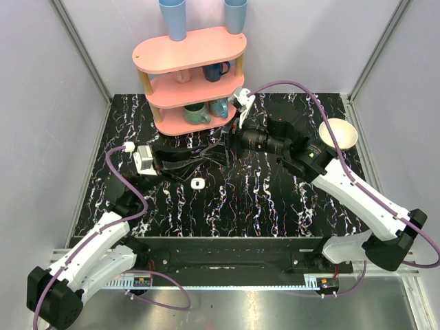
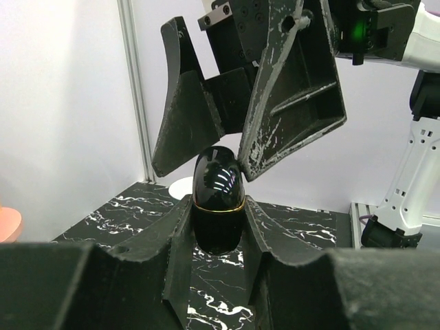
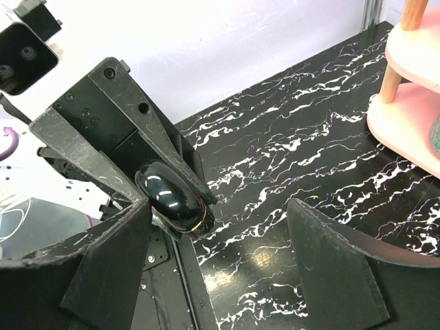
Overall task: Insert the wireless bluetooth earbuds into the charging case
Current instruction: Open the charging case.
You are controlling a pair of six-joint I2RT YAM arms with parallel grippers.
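A glossy black charging case [image 2: 218,199] with a thin gold band stands upright above the table, its lid down, with my left gripper [image 2: 218,230] shut on its lower half. Above it my right gripper [image 2: 203,172] stands open, its fingers straddling the case's rounded top; one fingertip [image 2: 251,168] is right against the lid. From the right wrist the case [image 3: 172,196] lies beside the left finger of the open right gripper [image 3: 220,268]. One small white square thing with a dark centre lies on the black marbled table just in front of both grippers [image 1: 221,150]. No earbud shows.
A pink three-tier shelf [image 1: 189,51] stands at the back, with mugs [image 1: 196,113] on its lower tiers and blue cups [image 1: 172,17] on top. A cream bowl [image 1: 338,134] sits at the right, behind the right arm. White walls enclose the table.
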